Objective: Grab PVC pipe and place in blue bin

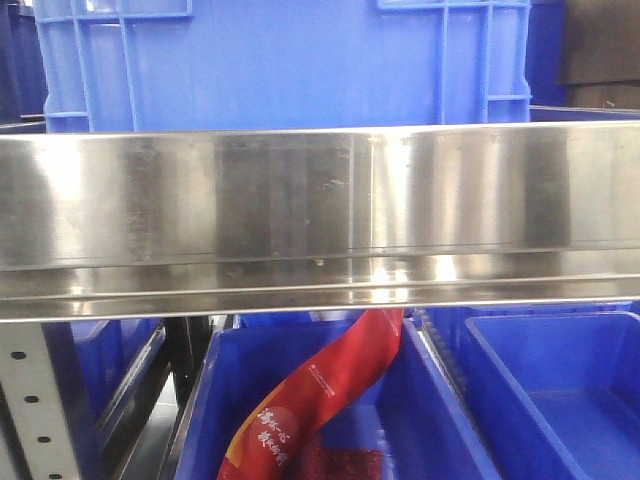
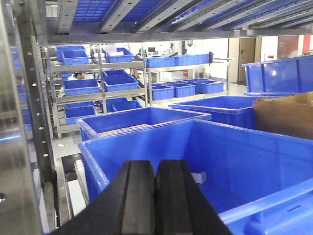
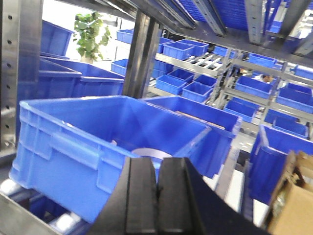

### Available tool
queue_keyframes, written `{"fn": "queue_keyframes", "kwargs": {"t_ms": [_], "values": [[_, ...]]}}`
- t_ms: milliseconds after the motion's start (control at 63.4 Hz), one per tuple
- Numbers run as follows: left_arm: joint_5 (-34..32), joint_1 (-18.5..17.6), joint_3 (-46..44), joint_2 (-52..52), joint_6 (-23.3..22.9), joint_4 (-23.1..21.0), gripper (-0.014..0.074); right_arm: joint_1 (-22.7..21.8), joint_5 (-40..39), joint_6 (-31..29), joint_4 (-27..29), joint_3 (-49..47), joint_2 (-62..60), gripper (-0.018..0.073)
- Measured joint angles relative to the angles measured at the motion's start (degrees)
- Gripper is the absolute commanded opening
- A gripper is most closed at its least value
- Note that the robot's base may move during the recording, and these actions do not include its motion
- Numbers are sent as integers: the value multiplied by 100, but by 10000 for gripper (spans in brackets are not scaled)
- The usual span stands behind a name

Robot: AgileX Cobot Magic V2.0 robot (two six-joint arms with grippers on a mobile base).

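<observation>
Ahead of the left gripper (image 2: 155, 167): one deep blue bin (image 2: 146, 147), open-topped, its near rim just beyond the fingertips.
Left gripper state: two black fingers (image 2: 138, 196) clenched flat against each other, nothing between them.
Inside the deep blue bin: one small pale block (image 2: 198, 177) on the floor, just right of the fingertips. Whether it is PVC pipe cannot be told.
Right of the left gripper: one brown cardboard box (image 2: 283, 115), farther off than the deep blue bin.
Ahead of the right gripper (image 3: 157, 164): one near blue bin (image 3: 63, 142), open-topped, close to the fingertips.
Right gripper state: two black fingers (image 3: 142, 196) clenched together, holding nothing.
Inside the near blue bin: one white round-rimmed piece (image 3: 149, 152), just past the fingertips and partly hidden by them. It looks like the PVC pipe, not certainly.
Lower right of the right gripper: one cardboard carton (image 3: 293, 205).
Far beyond both grippers: racks of blue bins, too many to count.
Front view: one steel shelf rail (image 1: 320, 210); one upper bin (image 1: 280, 60) above it; three bins below, namely the left bin (image 1: 110, 350), middle bin (image 1: 430, 420) and right bin (image 1: 560, 390); one red banner (image 1: 330, 390) hanging into the middle bin.
</observation>
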Motion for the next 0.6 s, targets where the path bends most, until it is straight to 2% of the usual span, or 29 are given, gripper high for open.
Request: {"fn": "queue_keyframes", "kwargs": {"t_ms": [600], "values": [[-83,0,5,-51,0,0,-111,0,10,22,-34,13,-137,-162]]}}
